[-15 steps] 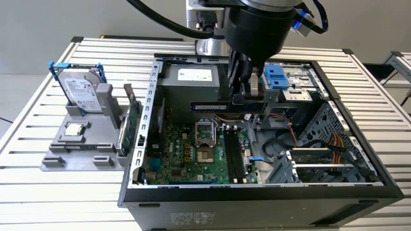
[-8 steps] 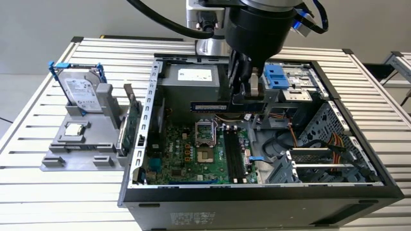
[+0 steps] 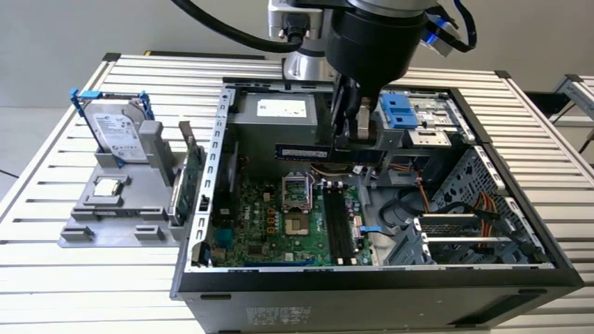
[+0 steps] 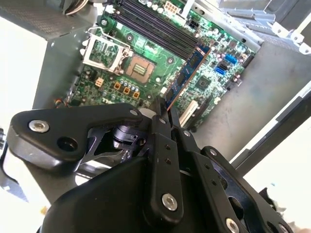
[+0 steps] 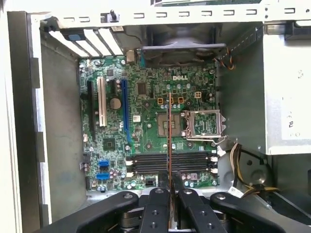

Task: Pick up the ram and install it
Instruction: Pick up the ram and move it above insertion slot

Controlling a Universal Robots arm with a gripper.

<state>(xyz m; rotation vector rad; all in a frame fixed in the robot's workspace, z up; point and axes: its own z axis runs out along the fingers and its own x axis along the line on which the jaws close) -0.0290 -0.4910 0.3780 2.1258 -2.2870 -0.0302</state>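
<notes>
While your gripper (image 3: 357,149) hangs above open computer case (image 3: 371,306), note jaws clamped near middle of ram (image 3: 302,152). Stick held on edge, well clear of motherboard (image 5: 146,97), likely so contact edge faces down. Ram appears crosswise to memory slots (image 5: 194,162), though angle hard to judge.

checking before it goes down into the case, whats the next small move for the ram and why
Probably turn the wrist about a quarter turn before lowering. The claw is shut on the ram, holding it above the motherboard. In the first wrist view the stick lies crosswise to the black memory slots, not along them, so it likely could not seat as it hangs now.
</notes>
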